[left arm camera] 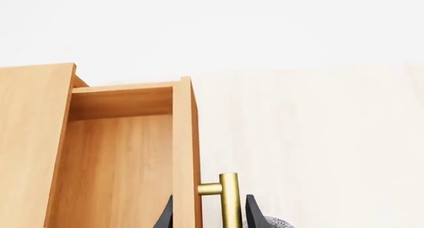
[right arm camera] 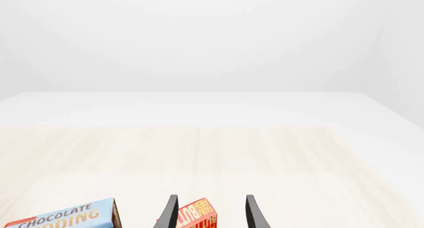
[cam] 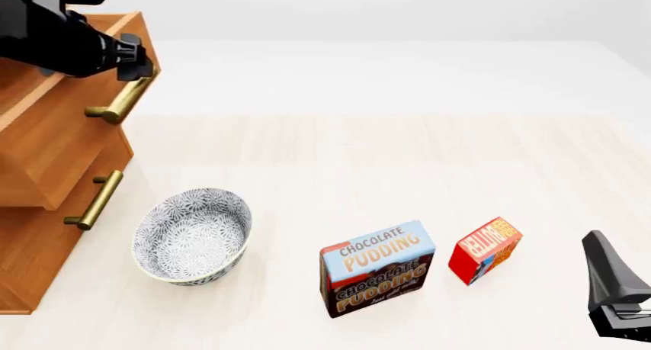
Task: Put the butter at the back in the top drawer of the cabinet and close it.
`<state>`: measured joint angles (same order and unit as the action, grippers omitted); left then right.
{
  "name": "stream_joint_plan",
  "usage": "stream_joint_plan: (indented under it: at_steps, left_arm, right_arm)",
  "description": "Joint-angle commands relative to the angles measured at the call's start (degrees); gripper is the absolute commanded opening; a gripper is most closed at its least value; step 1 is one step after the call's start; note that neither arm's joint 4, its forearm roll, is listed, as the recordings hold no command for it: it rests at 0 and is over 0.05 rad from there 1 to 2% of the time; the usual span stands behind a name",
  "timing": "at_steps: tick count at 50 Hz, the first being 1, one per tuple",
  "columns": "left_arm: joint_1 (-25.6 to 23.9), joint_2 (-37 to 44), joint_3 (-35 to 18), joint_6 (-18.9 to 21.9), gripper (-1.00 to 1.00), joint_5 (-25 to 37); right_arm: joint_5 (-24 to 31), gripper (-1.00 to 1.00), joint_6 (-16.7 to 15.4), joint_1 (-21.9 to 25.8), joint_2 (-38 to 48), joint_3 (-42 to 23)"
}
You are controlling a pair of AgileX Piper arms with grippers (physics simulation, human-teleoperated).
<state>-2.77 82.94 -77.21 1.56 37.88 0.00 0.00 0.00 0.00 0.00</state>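
Hiding its tips, the left tool [cam: 137, 59] crowds the top drawer [cam: 61, 129] — grip unclear.

cabinet [cam: 41, 167]: far left of the table [cam: 407, 167]
top drawer [cam: 72, 113]: pulled out above the lower drawers
bowl [cam: 194, 236]: just right of the cabinet
pudding box [cam: 377, 268]: right of the bowl
butter [cam: 485, 250]: just right of the pudding box, apart from it

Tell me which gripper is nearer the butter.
Right. The right gripper sits open just right of the butter, which shows between its fingers in the wrist view. The left gripper is far off at the top drawer handle.
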Motion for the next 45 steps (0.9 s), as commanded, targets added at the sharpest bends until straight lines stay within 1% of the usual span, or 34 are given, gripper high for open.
stream_joint_plan:
  at_steps: [1,26,45]
  left_arm:
    - [-1.87,1.09,-0.78,0.06,1.0,-0.22]
    - [-5.63,2.85,-2.45,-0.64,1.0,-0.34]
    - [-7.47,4.58,-2.71,-1.07,1.0,-1.03]
  right_arm:
    - [0.0,1.0,0.0,0.0,0.0,0.0]
    - [0.0,1.0,0.0,0.0,0.0,0.0]
    - [0.0,1.0,0.0,0.0,0.0,0.0]
